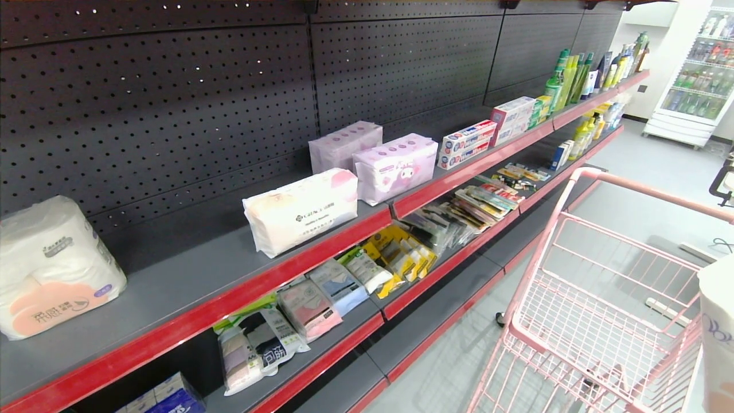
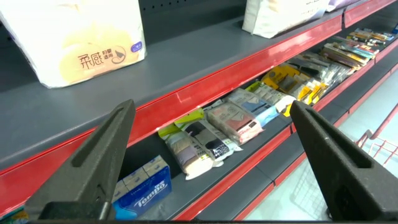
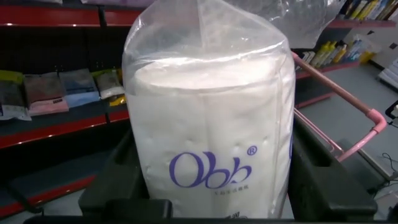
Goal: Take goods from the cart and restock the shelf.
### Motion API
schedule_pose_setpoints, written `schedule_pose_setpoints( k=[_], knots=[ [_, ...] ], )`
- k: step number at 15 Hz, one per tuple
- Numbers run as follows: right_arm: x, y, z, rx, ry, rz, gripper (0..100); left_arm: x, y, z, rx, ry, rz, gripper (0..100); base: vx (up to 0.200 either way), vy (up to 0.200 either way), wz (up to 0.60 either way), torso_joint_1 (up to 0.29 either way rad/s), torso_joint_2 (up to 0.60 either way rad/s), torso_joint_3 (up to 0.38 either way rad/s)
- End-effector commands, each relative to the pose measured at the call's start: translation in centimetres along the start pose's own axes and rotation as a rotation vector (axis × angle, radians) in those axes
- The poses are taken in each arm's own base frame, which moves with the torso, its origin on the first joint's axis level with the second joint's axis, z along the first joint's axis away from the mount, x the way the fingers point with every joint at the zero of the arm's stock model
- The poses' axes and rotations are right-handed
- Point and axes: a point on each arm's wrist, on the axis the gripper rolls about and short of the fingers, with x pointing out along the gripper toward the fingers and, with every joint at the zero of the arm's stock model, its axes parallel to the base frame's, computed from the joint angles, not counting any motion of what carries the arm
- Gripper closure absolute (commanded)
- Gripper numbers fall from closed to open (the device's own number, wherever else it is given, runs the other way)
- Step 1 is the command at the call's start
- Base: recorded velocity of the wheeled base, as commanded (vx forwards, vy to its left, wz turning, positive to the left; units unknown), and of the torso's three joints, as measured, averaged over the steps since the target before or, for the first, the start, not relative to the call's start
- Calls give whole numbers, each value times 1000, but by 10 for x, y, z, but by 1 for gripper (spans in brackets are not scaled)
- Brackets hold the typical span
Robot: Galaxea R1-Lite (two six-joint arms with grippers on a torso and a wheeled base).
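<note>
Right now my right gripper (image 3: 217, 193) clamps the toilet-paper pack (image 3: 208, 106) by the near-right cart (image 1: 648, 191), my left gripper (image 2: 205, 168) gaping wide before the shelf (image 1: 172, 287).

The left pincer (image 2: 211, 109) and right pincer (image 3: 214, 186) have broad, matte, dark-grey, wedge-shaped fingers (image 2: 93, 168).

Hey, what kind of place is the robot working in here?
Most likely a small supermarket aisle: long red-edged grey shelves of packaged toiletries, a pink wire shopping cart, and a white glass-door drinks fridge beyond.
</note>
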Motion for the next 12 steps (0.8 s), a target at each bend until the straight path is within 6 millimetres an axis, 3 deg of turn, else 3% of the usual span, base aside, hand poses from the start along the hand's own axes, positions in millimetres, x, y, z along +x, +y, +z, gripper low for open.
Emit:
schedule_pose_setpoints(
  k=[1,12],
  knots=[
    [2,0,-2,1,16,6,100,0,0,0,0,1,1,0,0,0,0,0,0,0],
    [8,2,-9,-17,54,22,100,0,0,0,1,1,1,0,0,0,0,0,0,0]
  ],
)
